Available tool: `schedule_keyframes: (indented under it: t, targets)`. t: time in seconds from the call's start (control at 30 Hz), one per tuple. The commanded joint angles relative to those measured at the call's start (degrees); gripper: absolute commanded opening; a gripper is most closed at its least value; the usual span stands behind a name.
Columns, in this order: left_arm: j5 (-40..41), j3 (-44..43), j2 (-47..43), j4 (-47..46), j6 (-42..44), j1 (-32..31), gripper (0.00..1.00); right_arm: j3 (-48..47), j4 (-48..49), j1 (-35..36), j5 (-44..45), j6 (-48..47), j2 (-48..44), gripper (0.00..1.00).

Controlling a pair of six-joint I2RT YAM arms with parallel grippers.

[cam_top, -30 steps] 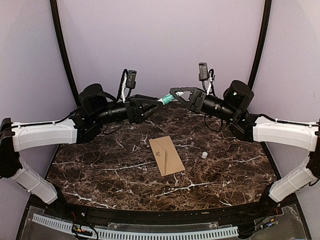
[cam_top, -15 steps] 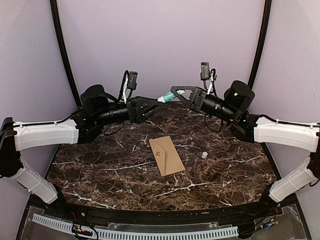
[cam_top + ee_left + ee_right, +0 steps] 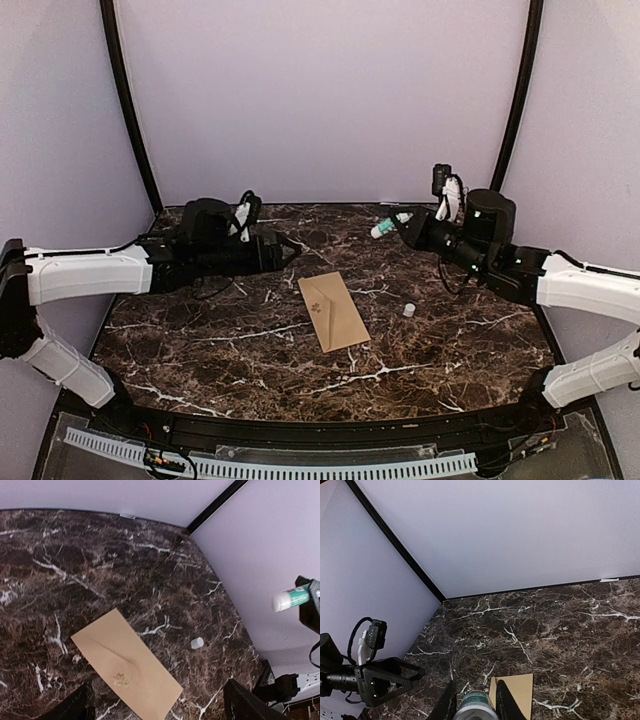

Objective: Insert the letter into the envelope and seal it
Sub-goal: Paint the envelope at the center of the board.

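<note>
Lilac walls (image 3: 320,90) all round and a dark marbled surface (image 3: 200,340). The envelope (image 3: 333,313) lies flat in the middle of it, slanted, with its far end leaning left. The flap looks folded down as far as we can tell. We can't see a letter anywhere, so we'd guess it's already inside.

The left fingers (image 3: 284,252) are spread wide with nothing in them, hovering left of the envelope's far end. The right fingers (image 3: 408,224) are clamped on a glue stick (image 3: 386,228), held up over the far right with its white tip pointing left. A little white cap (image 3: 409,310) sits just right of the envelope.

So we reckon the step in hand is gluing the flap. To do it well, we'd have the left fingers pin the envelope's body so it can't skate on that slick marble. Then we'd run the tip lightly along the flap's edges only, keeping clear of the cap.

Compared with a second ago, both arms were up high then, meeting over the far middle with the left fingers right at the tube's tip. Now they've parted and dropped lower, each toward its own side. Envelope and cap haven't budged.
</note>
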State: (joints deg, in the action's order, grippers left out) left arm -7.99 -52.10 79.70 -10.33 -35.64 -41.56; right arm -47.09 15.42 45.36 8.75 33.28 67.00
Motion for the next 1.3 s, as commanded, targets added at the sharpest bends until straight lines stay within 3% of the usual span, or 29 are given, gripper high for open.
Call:
schedule_keyframes:
  t: [0.0, 0.3, 0.47, 0.93, 1.03, 1.17, 1.27]
  targets:
    - [9.07, -5.94, 8.64, 14.88, -4.20, -5.58, 0.88, 1.01, -1.42, -0.10, 5.45, -0.77, -0.02, 0.00]
    - [11.46, -17.43, 22.55, 24.70, -7.95, -12.25, 0.99, 4.66, 2.02, -0.10, 5.18, -1.73, -1.44, 0.00]
    - [15.58, -25.09, 29.85, 33.51, -6.75, -14.52, 0.99, 6.52, 3.58, -0.10, 4.39, -1.83, -2.97, 0.00]
    - [21.47, -30.91, 35.89, 41.28, -3.33, -15.47, 0.99, 8.33, 5.65, -0.16, 2.85, -0.98, -2.70, 0.00]
    - [22.15, -31.00, 35.56, 42.15, -2.97, -15.40, 0.92, 8.17, 5.67, -0.15, 2.72, -0.86, -2.10, 0.00]
    - [22.82, -29.62, 34.19, 42.00, -2.62, -15.32, 0.72, 7.83, 5.51, -0.07, 2.33, -0.69, -0.92, 0.00]
    - [23.36, -28.00, 32.84, 41.09, -2.57, -15.23, 0.63, 7.65, 5.40, -0.11, 2.07, -0.58, -0.12, 0.00]
